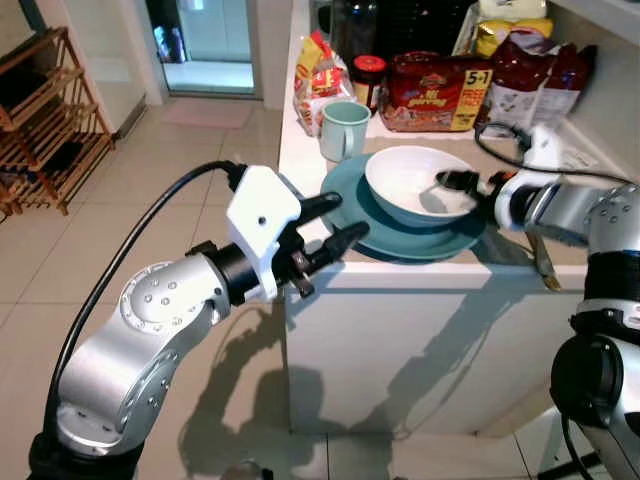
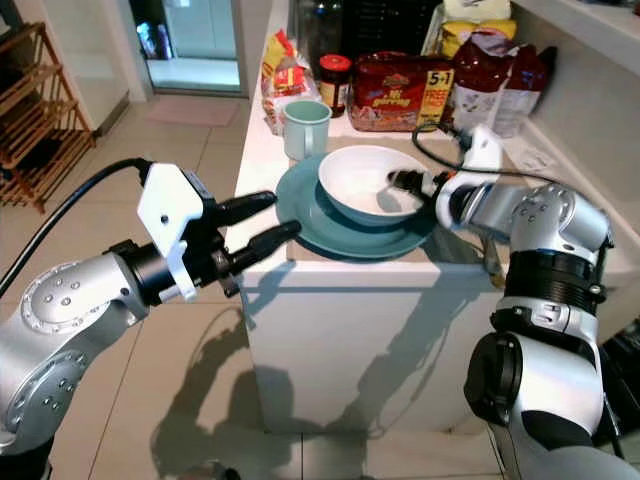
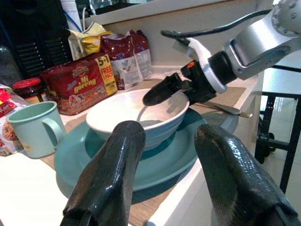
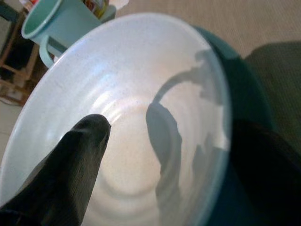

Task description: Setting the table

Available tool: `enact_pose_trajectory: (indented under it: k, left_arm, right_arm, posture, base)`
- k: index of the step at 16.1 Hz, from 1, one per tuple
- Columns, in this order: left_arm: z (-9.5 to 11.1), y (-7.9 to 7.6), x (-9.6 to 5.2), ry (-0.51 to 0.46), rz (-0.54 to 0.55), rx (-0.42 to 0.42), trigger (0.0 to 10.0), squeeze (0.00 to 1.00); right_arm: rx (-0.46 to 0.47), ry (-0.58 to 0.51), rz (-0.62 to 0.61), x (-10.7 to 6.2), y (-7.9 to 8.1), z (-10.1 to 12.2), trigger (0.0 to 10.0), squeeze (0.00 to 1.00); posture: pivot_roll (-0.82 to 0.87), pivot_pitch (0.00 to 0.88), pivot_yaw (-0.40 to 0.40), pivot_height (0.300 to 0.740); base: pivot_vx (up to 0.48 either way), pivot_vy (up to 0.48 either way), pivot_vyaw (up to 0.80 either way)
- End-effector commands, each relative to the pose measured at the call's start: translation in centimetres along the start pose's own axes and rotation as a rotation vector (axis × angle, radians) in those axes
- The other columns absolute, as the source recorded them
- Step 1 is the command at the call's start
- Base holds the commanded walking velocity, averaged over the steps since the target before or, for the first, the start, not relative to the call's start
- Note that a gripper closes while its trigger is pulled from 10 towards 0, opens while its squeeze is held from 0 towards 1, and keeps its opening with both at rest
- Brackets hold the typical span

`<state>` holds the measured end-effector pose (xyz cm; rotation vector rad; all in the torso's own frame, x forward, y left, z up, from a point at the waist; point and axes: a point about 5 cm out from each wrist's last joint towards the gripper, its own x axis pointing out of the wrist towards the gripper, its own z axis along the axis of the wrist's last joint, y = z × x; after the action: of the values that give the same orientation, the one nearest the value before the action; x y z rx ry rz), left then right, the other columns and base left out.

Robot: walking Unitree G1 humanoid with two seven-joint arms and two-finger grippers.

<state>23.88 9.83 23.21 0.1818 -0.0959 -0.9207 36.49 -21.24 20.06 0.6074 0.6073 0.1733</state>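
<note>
A white bowl [image 1: 420,185] sits on a big teal plate [image 1: 345,200]; the plate lies on a mat at the front edge of the white bench [image 1: 300,150]; a pale green mug [image 1: 342,130] stands just behind the plate, and snack bags [image 1: 435,90] and a jar [image 1: 368,78] stand farther back. The right tool [image 1: 462,182] is at the bowl's rim; one finger [image 4: 70,160] is inside the bowl and the other is outside, so the rim is between them. The left tool [image 1: 335,222] hangs just off the bench's front corner, beside the plate; its fingers are apart and hold nothing. A fork or spoon [image 1: 543,262] lies on the mat by the right arm.
</note>
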Motion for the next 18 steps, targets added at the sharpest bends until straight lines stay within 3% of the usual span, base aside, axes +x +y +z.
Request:
enact_pose_trajectory:
  k: [1,3,18]
  left_arm:
    - [0.22,-0.55,0.08,0.007,-0.042,0.008,10.0,0.0]
    - [0.22,-0.6,0.04,0.009,-0.043,0.005,10.0,0.0]
    - [0.34,-0.64,-0.16,0.014,-0.041,0.006,10.0,0.0]
  right_arm:
    - [0.039,0.031,0.016,0.17,0.11,-0.18,10.0,0.0]
    - [0.086,0.035,0.031,0.21,-0.03,-0.13,0.0,0.0]
    - [0.135,0.059,0.072,0.24,0.3,0.46,0.0,0.0]
  posture:
    - [0.07,0.007,-0.043,0.74]
    - [0.07,0.007,-0.043,0.74]
    - [0.08,0.0,-0.061,0.74]
  base:
    - [0.0,0.0,0.0]
    - [0.0,0.0,0.0]
    - [0.0,0.0,0.0]
